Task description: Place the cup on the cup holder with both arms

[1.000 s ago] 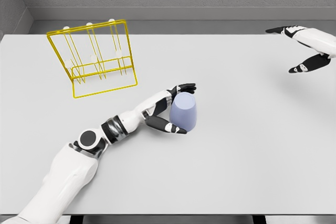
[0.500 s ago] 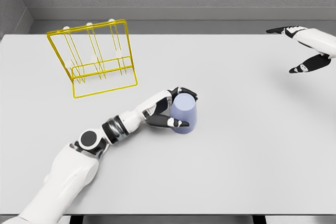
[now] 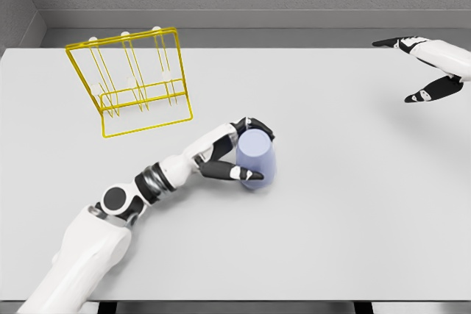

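A pale lavender cup (image 3: 257, 158) sits upside down near the middle of the white table (image 3: 346, 204). My left hand (image 3: 246, 151) is shut on the cup, fingers curled over its top and thumb across its near side. The cup looks tilted slightly. The yellow wire cup holder (image 3: 132, 82) stands at the back left, well away from the cup, with white-tipped pegs along its top. My right hand (image 3: 418, 69) hovers open at the far right edge, holding nothing.
A grey wall runs behind the table's far edge. The holder is the only other object on the table.
The left fingers closed around the cup from a spread pose. The cup has shifted slightly and tipped in the grasp. The right hand has stayed still.
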`<state>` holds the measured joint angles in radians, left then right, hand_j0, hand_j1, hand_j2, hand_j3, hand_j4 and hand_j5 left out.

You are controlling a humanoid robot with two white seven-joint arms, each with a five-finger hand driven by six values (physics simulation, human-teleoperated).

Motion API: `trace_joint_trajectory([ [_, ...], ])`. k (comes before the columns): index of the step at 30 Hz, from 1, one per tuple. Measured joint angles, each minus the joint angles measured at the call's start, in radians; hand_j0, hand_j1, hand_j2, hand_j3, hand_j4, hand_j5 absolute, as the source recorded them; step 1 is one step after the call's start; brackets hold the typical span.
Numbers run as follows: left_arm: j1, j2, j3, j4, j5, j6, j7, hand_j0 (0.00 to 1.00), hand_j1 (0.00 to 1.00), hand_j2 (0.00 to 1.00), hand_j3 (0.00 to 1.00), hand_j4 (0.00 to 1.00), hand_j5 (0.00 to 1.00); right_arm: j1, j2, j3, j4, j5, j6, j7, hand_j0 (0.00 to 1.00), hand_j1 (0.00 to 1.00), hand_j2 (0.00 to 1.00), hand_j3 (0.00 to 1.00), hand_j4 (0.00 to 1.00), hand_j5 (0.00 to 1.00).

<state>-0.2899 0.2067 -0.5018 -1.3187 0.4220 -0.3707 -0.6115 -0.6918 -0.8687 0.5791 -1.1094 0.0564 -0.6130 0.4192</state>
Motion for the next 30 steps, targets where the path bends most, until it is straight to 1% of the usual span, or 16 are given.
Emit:
trace_joint_trajectory([
  [4,0.003,0.071,0.013,-0.062,0.062,0.003,0.0,0.4,0.4,0.4,0.4,0.4,0.4,0.0,0.0,0.0,0.0,0.0,0.0,0.0,1.0,1.0,1.0,1.0,1.0,1.0],
  [6,0.017,0.114,0.025,-0.094,0.097,0.004,0.0,0.4,0.4,0.4,0.4,0.4,0.4,0.0,0.0,-0.001,-0.001,0.0,0.0,-0.001,1.0,1.0,1.0,1.0,1.0,1.0],
  [7,0.034,0.138,0.034,-0.114,0.115,0.005,0.0,0.4,0.4,0.4,0.4,0.4,0.4,0.0,0.0,-0.001,0.0,0.0,0.0,-0.001,1.0,1.0,1.0,1.0,1.0,1.0],
  [9,0.043,0.189,0.054,-0.155,0.154,0.006,0.0,0.4,0.4,0.4,0.4,0.4,0.4,0.0,0.0,0.0,0.0,0.0,0.0,-0.001,1.0,1.0,1.0,1.0,1.0,1.0],
  [15,0.046,0.341,0.091,-0.239,0.278,0.007,0.0,0.4,0.4,0.4,0.4,0.4,0.4,0.002,-0.003,0.0,0.0,0.0,0.0,-0.003,1.0,1.0,1.0,1.0,1.0,1.0],
  [17,0.04,0.379,0.105,-0.25,0.312,0.007,0.0,0.4,0.4,0.4,0.4,0.4,0.4,0.002,-0.003,0.0,0.001,0.0,0.0,-0.003,1.0,1.0,1.0,1.0,1.0,1.0],
  [21,0.005,0.441,0.118,-0.258,0.372,0.009,0.0,0.4,0.4,0.4,0.4,0.4,0.4,0.002,-0.003,0.0,0.001,0.0,0.0,-0.003,1.0,1.0,1.0,1.0,1.0,1.0],
  [27,-0.049,0.493,0.121,-0.257,0.432,0.009,0.0,0.4,0.4,0.4,0.4,0.4,0.4,0.002,-0.004,0.0,0.001,0.0,0.0,-0.002,1.0,1.0,1.0,1.0,1.0,1.0],
  [30,-0.067,0.504,0.121,-0.248,0.444,0.01,0.0,0.4,0.4,0.4,0.4,0.4,0.4,0.002,-0.006,0.0,0.001,0.0,0.0,-0.002,1.0,1.0,1.0,1.0,1.0,1.0],
])
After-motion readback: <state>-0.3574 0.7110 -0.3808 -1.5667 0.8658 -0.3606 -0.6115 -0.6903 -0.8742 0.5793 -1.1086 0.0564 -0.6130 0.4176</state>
